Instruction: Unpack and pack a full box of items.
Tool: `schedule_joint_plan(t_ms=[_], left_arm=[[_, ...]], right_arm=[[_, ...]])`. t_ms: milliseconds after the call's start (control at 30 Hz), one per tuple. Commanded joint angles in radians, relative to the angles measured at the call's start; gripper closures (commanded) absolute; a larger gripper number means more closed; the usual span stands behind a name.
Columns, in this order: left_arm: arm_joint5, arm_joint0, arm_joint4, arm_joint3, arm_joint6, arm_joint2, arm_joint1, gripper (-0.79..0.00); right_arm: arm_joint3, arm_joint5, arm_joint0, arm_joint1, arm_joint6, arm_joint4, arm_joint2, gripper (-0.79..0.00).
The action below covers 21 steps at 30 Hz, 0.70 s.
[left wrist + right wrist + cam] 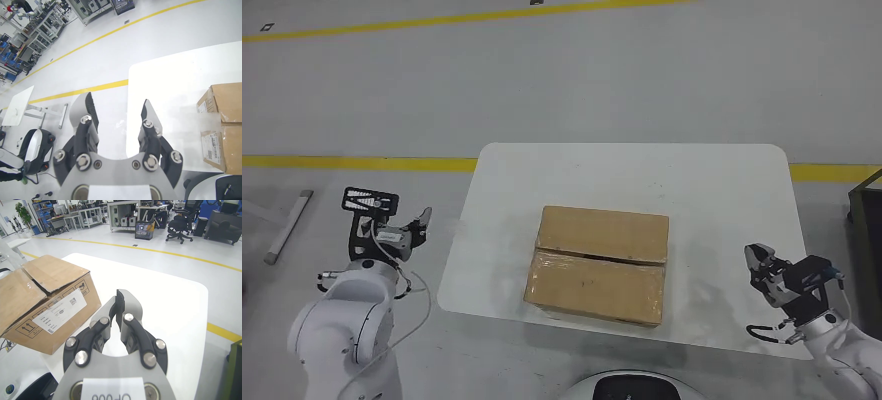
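Note:
A brown cardboard box (599,264) sits in the middle of the white table (642,180), its two top flaps folded down with a dark seam between them. My left gripper (421,220) hovers off the table's left edge, open and holding nothing (118,99); the box (225,121) lies farther off to its side. My right gripper (758,257) is over the table's right front part, shut with nothing between its pads (117,298). The box (43,291) beside it shows a white label on its side wall and one flap slightly raised.
Bare tabletop (160,289) lies to the left, right and back of the box. A yellow floor line (352,162) runs behind the table. A dark cart (867,205) stands off the right edge, and a second small table (18,106) stands on the floor to the left.

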Motion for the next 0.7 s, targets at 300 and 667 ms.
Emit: schedule_joint_plan(t_ms=[300, 667], left_arm=[[-0.025, 0.043, -0.051, -0.076, 0.000, -0.008, 0.011, -0.785], [-0.113, 0.030, -0.091, -0.040, 0.011, 0.442, -0.001, -0.785]], right_arm=[[-0.008, 0.006, 0.003, -0.001, 0.005, -0.002, -0.004, 0.000], [-0.004, 0.019, 0.016, -0.003, 0.018, 0.008, -0.005, 0.000]])
